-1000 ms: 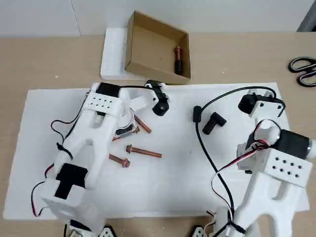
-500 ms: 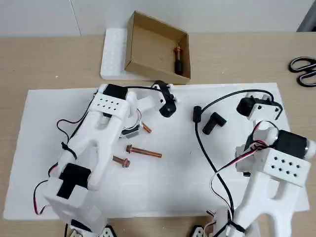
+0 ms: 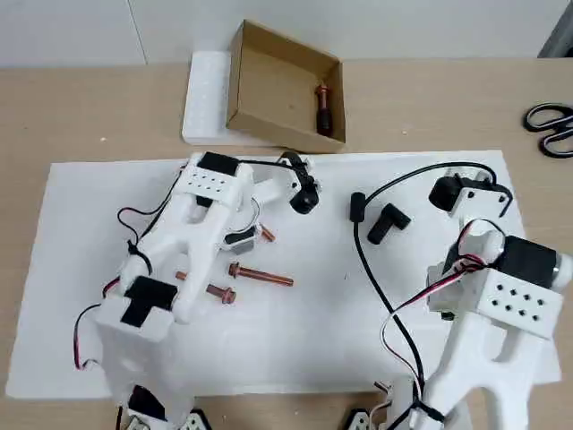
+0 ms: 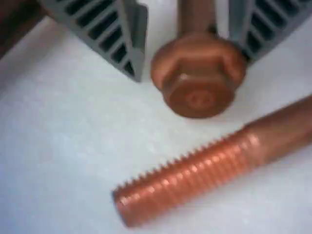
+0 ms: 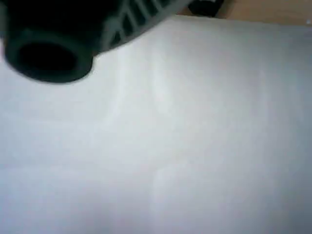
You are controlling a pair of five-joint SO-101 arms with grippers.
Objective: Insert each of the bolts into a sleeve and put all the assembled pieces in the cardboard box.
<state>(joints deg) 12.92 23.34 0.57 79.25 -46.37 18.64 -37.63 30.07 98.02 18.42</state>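
Bolt (image 4: pixel 197 78) between spread fingers of left hand (image 4: pixel 187 53); right hand (image 3: pixel 459 192) holds black sleeve (image 5: pixel 48 53).

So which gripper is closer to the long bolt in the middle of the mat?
Left. The left gripper straddles another bolt just beside the long bolt; the right gripper, holding a black sleeve, is far across the mat.

The left gripper (image 4: pixel 189 53) has its grey ribbed jaws apart on either side of a copper bolt (image 4: pixel 197 73), whose hexagonal head faces the camera. A second bolt (image 4: pixel 204 175) lies just beside it on the white sheet (image 4: pixel 58 146), threaded end showing.
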